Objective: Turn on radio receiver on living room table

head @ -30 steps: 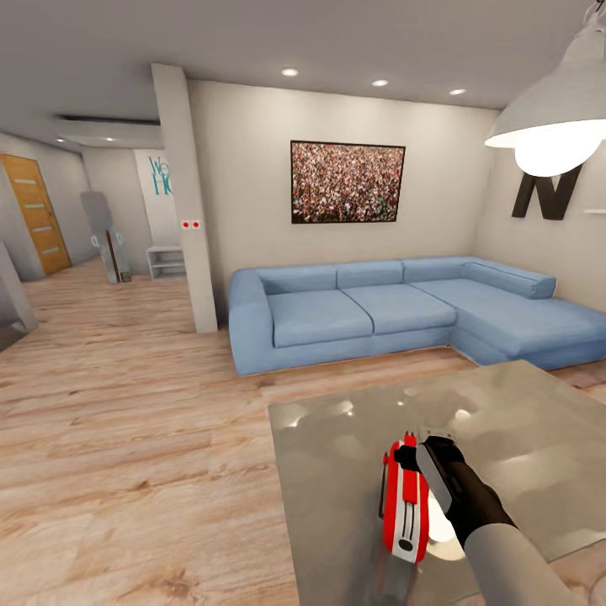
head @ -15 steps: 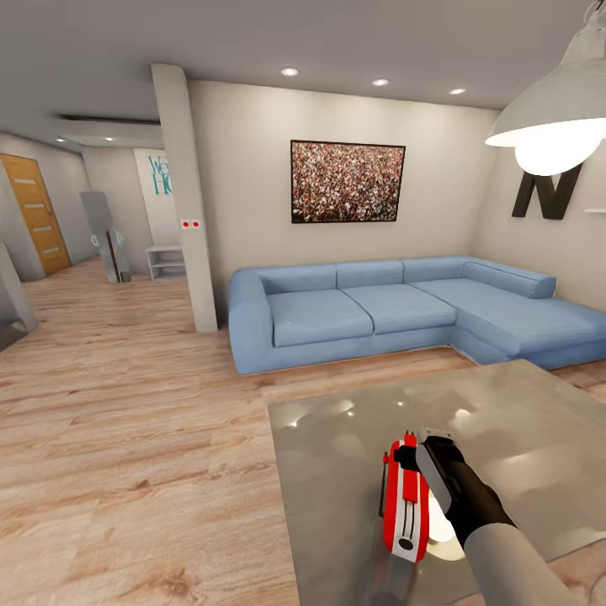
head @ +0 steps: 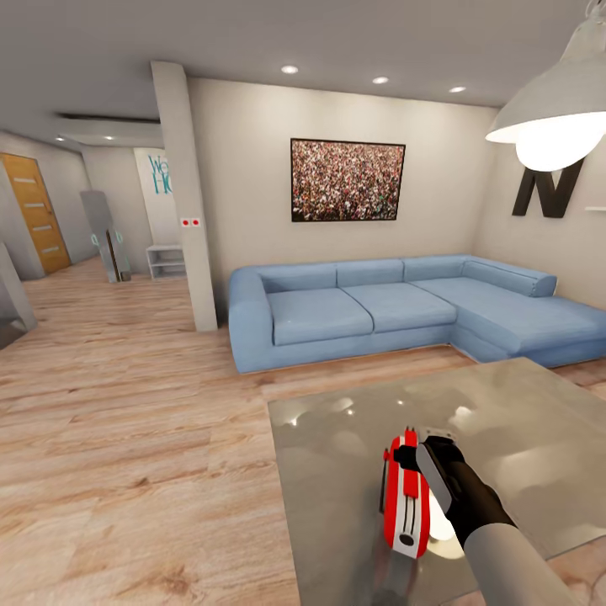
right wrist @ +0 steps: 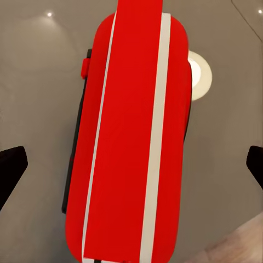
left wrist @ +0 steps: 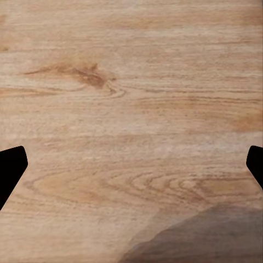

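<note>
The red radio receiver (head: pixel 406 497) with white trim stands on edge on the glossy grey table (head: pixel 522 421), near its front left part. My right gripper (head: pixel 427 454) hovers right at the radio's far end, the black wrist alongside it. In the right wrist view the radio (right wrist: pixel 131 131) fills the middle, and the gripper (right wrist: pixel 131 170) is open, with its dark fingertips (right wrist: pixel 11 164) spread wide to either side. Whether they touch it I cannot tell. The dial is hidden. My left gripper (left wrist: pixel 131 170) is open over bare wood floor.
A blue corner sofa (head: pixel 379 307) stands beyond the table, under a framed crowd picture (head: pixel 347 181). A white pendant lamp (head: pixel 555 118) hangs at the upper right. A grey pillar (head: pixel 185 202) stands left of the sofa. Open wood floor (head: pixel 126 421) stretches to the left.
The whole picture has shifted upward very slightly, so the camera moved a touch. The radio and the right gripper keep the same relation.
</note>
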